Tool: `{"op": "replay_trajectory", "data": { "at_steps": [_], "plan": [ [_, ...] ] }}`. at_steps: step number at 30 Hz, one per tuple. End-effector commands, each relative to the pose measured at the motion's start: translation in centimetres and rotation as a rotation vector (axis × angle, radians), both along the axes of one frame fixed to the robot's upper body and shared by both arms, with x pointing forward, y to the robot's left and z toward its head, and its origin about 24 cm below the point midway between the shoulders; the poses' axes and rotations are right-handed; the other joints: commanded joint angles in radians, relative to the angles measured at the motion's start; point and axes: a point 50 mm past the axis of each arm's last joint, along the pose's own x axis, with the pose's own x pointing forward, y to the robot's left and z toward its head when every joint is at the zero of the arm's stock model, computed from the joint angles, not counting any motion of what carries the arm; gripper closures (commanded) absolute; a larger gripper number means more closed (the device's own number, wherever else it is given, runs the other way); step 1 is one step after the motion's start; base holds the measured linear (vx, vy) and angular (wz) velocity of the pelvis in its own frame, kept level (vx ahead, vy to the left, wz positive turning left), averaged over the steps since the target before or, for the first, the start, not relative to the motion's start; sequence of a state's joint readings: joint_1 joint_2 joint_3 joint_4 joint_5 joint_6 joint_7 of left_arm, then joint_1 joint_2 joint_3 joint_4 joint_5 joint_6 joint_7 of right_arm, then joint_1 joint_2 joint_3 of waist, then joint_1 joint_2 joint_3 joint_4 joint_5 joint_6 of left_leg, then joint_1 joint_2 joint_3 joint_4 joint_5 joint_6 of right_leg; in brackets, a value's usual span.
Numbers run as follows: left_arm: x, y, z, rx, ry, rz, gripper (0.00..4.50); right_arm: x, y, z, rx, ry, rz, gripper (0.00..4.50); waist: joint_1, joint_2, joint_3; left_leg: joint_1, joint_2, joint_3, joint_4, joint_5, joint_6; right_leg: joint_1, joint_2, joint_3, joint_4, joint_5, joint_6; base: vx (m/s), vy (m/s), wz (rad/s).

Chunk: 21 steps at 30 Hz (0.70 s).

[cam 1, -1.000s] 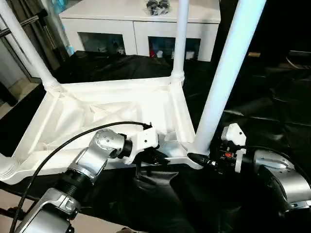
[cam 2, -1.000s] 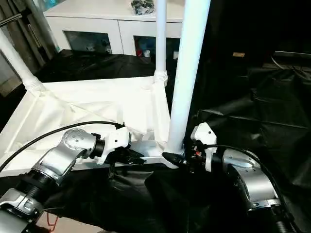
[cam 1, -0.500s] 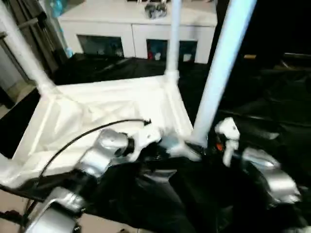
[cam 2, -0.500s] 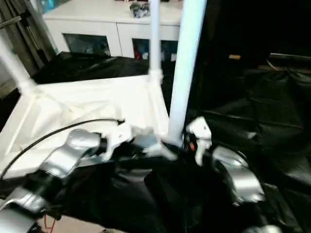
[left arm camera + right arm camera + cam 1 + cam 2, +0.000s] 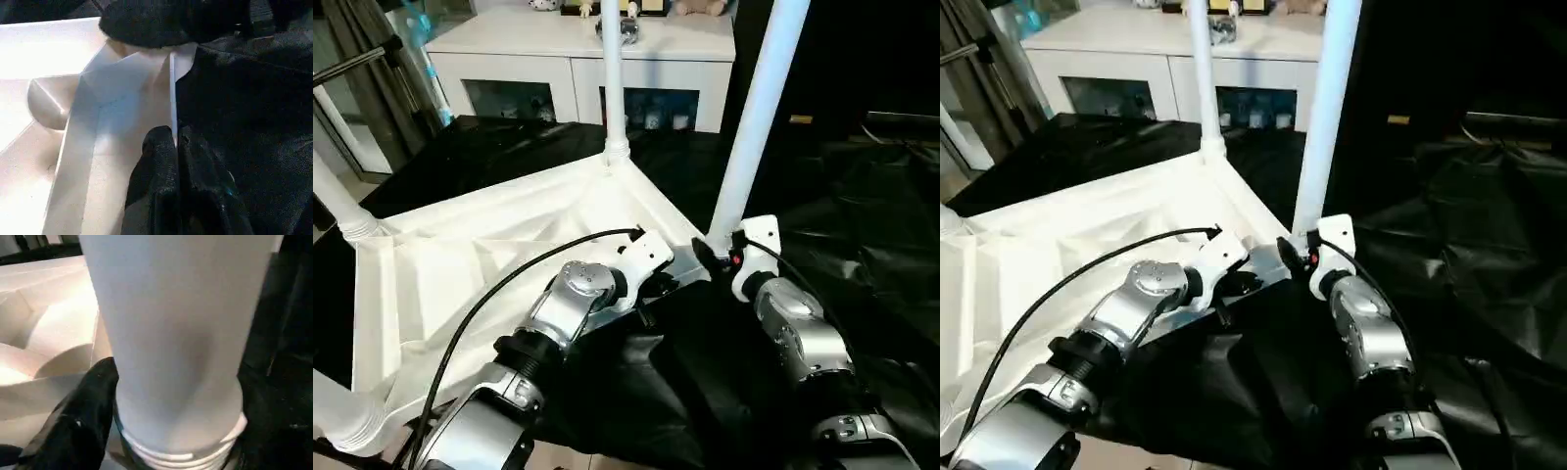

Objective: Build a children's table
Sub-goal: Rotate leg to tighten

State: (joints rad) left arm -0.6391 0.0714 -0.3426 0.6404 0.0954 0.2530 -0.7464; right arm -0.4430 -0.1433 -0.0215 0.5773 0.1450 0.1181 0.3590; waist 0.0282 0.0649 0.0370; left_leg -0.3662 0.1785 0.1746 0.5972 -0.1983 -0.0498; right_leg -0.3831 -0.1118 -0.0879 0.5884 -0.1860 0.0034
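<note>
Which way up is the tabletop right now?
Upside down. The tabletop shows its ribbed underside, and legs rise from its corner sockets.

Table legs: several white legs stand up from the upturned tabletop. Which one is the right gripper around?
The thick near leg at the corner beside the black cloth; the right gripper straddles its base. The other legs stand away from it.

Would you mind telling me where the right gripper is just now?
In the left eye view the right gripper sits right of centre, at the foot of the nearest table leg, by the tabletop corner.
</note>
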Motion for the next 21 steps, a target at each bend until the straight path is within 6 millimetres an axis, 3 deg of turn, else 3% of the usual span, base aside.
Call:
{"op": "replay_trajectory", "data": {
  "at_steps": [1, 2, 4, 11, 14, 16, 18, 21],
  "plan": [
    [-0.9, -1.1, 0.7, -0.032, -0.033, -0.149, 4.50, -0.6, 2.2, -0.3, -0.015, 0.014, 0.212, 0.76, 0.002, -0.019, -0.046, 0.000, 0.040, -0.021, -0.090, -0.340, 0.034, 0.034, -0.045, 0.036, -0.093, -0.404, -0.160, 0.000, 0.000, 0.00],
    [-1.0, -0.8, 0.7, -0.033, -0.032, -0.179, 4.50, -0.7, 2.0, 0.2, -0.024, -0.008, 0.267, 0.68, 0.003, -0.018, -0.050, -0.007, 0.042, -0.021, -0.089, -0.313, 0.044, 0.039, -0.046, 0.038, -0.088, -0.362, -0.167, 0.000, 0.000, 0.00],
    [-1.2, -0.4, 0.7, -0.028, -0.028, -0.212, 4.50, -1.0, 1.7, 0.6, -0.039, -0.029, 0.341, 0.68, 0.007, -0.017, -0.053, 0.001, 0.045, -0.016, -0.084, -0.276, 0.055, 0.034, -0.046, 0.041, -0.082, -0.285, -0.198, 0.000, 0.000, 0.00],
    [-2.3, 2.4, 0.6, -0.019, 0.022, -0.386, 4.50, -3.2, -0.9, 2.1, -0.068, -0.032, 0.644, 0.68, 0.023, -0.014, -0.064, -0.006, 0.049, -0.011, -0.067, -0.115, 0.133, 0.048, -0.044, 0.040, -0.046, -0.036, -0.278, 0.034, -0.006, 0.02],
    [-2.5, 3.1, 0.5, -0.001, 0.035, -0.409, 4.50, -3.6, -1.4, 2.4, -0.073, -0.015, 0.699, 0.68, 0.034, -0.012, -0.069, -0.004, 0.050, -0.008, -0.056, -0.045, 0.175, 0.043, -0.041, 0.038, -0.033, 0.059, -0.303, 0.000, 0.000, 0.00],
    [-2.7, 4.0, 0.4, 0.019, 0.044, -0.438, 4.50, -4.0, -1.8, 2.5, -0.068, 0.004, 0.741, 0.68, 0.038, -0.014, -0.073, -0.008, 0.049, -0.010, -0.050, -0.014, 0.189, 0.043, -0.040, 0.038, -0.026, 0.084, -0.308, 0.000, 0.000, 0.00],
    [-2.8, 4.8, 0.4, 0.029, 0.056, -0.460, 4.50, -4.4, -2.1, 2.6, -0.067, 0.022, 0.777, 0.83, 0.041, -0.013, -0.066, -0.010, 0.051, -0.007, -0.052, -0.043, 0.189, 0.039, -0.041, 0.036, -0.031, 0.038, -0.306, 0.000, 0.000, 0.00],
    [-2.9, 5.4, 0.4, 0.031, 0.062, -0.470, 4.50, -4.7, -2.1, 2.8, -0.064, 0.030, 0.807, 1.00, 0.043, -0.014, -0.061, -0.006, 0.054, -0.007, -0.061, -0.120, 0.145, 0.037, -0.043, 0.039, -0.041, -0.071, -0.290, 0.000, 0.000, 0.00]
  ]
}}
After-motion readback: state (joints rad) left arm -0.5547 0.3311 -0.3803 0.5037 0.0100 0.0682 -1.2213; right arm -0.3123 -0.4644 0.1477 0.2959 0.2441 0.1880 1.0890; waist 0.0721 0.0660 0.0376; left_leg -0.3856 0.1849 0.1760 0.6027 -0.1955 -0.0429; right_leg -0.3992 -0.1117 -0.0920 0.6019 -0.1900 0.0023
